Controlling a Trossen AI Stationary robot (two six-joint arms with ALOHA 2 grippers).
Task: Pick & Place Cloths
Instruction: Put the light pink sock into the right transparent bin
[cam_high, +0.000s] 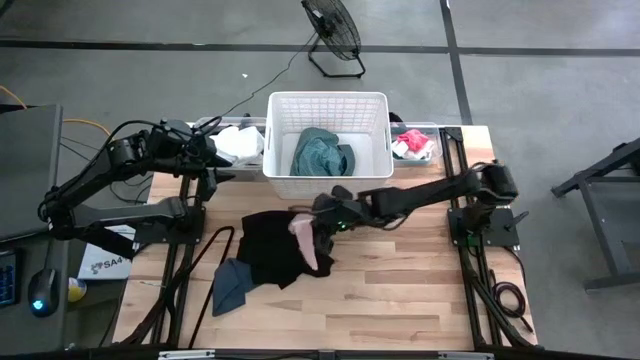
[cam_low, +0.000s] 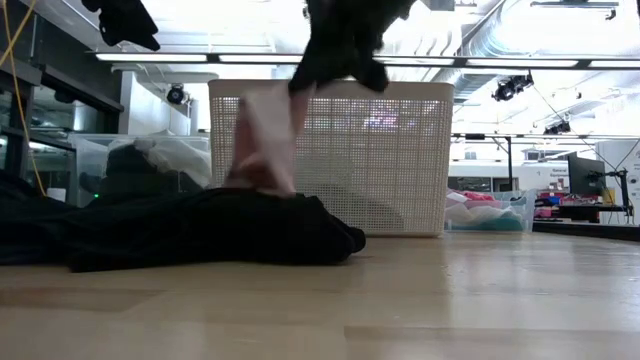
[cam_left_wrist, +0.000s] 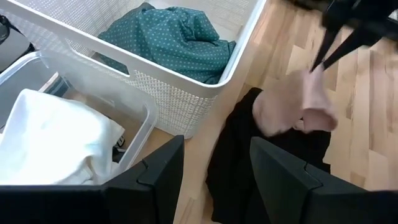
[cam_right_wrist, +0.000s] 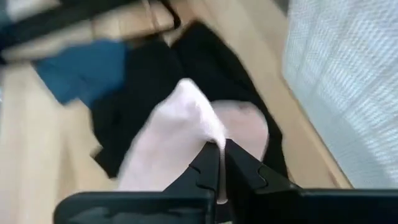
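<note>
While I look down on the wooden table (cam_high: 400, 290), I see its near edge lying bare and grey concrete floor around it, with a black fan (cam_high: 333, 35) standing beyond the far edge. My right gripper (cam_high: 322, 222) hangs over the middle of the table, its jaws pinched nearly shut on the pink cloth (cam_right_wrist: 186, 134), which dangles from the fingers with its lower end touching the black cloth (cam_high: 270, 245) spread beneath. A dark blue cloth (cam_high: 230, 285) lies just beside the black one, toward the near left. Against the far edge sits the white basket (cam_high: 327, 100) with the teal cloth (cam_left_wrist: 177, 40) inside. To its left a clear bin (cam_left_wrist: 134, 102) holds a white cloth (cam_left_wrist: 53, 140); another clear bin (cam_high: 437, 140) to its right holds pink and white fabric. My left gripper (cam_left_wrist: 214, 168) waits above the left bin's corner, jaws apart and empty. Open tabletop runs along the near and right edges.
</note>
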